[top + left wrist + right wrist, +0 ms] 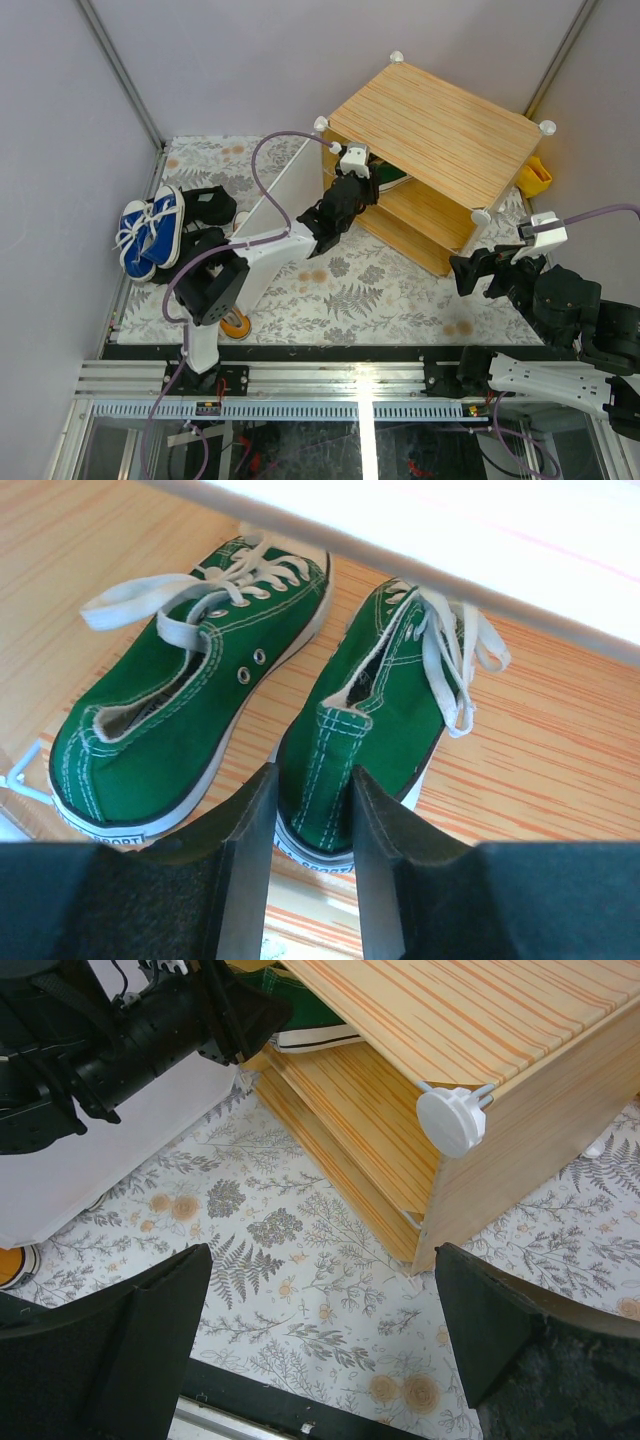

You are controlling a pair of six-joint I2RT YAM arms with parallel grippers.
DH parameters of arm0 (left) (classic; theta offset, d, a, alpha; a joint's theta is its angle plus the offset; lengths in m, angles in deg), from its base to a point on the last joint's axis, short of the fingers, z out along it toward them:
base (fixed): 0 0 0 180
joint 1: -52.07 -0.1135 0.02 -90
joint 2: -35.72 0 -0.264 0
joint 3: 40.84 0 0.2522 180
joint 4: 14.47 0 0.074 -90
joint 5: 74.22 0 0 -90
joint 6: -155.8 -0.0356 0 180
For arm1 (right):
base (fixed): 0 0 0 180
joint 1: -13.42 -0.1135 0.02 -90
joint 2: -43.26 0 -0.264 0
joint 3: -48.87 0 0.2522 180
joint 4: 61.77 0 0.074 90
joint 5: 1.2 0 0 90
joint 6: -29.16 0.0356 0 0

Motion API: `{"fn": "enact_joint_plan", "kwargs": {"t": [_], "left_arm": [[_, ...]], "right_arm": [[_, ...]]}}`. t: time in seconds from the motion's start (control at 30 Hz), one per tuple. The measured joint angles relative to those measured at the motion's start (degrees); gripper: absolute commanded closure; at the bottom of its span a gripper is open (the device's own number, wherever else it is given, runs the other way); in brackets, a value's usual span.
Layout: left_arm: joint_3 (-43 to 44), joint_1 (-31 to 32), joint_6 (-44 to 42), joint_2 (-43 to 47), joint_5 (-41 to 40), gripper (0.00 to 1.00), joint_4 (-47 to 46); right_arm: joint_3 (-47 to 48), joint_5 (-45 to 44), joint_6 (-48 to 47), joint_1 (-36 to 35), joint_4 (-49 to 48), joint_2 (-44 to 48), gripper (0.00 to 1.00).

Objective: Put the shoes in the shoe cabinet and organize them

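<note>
Two green sneakers lie side by side on a wooden shelf inside the shoe cabinet [440,130], the left one [170,710] and the right one [380,730]. My left gripper [310,770] reaches into the upper shelf [352,190], and its fingers are closed on the heel of the right green sneaker, which rests on the shelf. A green sneaker also shows in the top view [392,181]. My right gripper [468,272] is open and empty above the floral mat in front of the cabinet's near corner [320,1260].
Blue sneakers [150,230] and black shoes [205,205] lie at the mat's left edge. An orange sneaker [237,325] sits by the left arm's base. The white door panel [280,190] stands open left of the cabinet. A yellow-orange object [533,175] sits behind the cabinet's right side.
</note>
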Motion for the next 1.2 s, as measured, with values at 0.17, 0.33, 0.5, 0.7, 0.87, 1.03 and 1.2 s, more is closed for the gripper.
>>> {"fn": "enact_joint_plan", "kwargs": {"t": [0.17, 0.33, 0.5, 0.7, 0.87, 1.03, 1.2], "left_arm": [[0.11, -0.52, 0.0, -2.62, -2.21, 1.0, -3.15], [0.15, -0.83, 0.04, -4.76, -3.61, 0.93, -5.66], [0.09, -0.85, 0.66, -4.74, -3.58, 0.59, -6.01], [-3.17, -0.87, 2.12, -2.1, -3.3, 0.38, -6.84], [-5.46, -0.9, 2.56, 1.73, -3.04, 0.31, -7.02], [-8.48, -0.9, 3.72, 6.1, -1.75, 0.25, -7.58], [-11.72, -0.76, 4.94, 11.5, -1.01, 0.29, -4.63]], "right_arm": [[-0.02, 0.0, 0.0, 0.0, 0.02, 0.0, 0.0], [-0.55, -0.09, 0.02, 0.0, 0.04, 0.0, 0.01], [-0.87, -0.2, 0.02, 0.0, 0.07, -0.02, 0.01], [-0.98, -0.2, 0.07, 0.0, 0.07, 0.0, 0.01], [-1.4, -0.2, 0.31, 0.0, 0.04, -0.02, 0.01], [-1.51, -0.17, 0.5, 0.0, 0.04, -0.02, 0.0], [-1.51, -0.11, 0.85, 0.0, 0.04, -0.04, 0.01]]}}
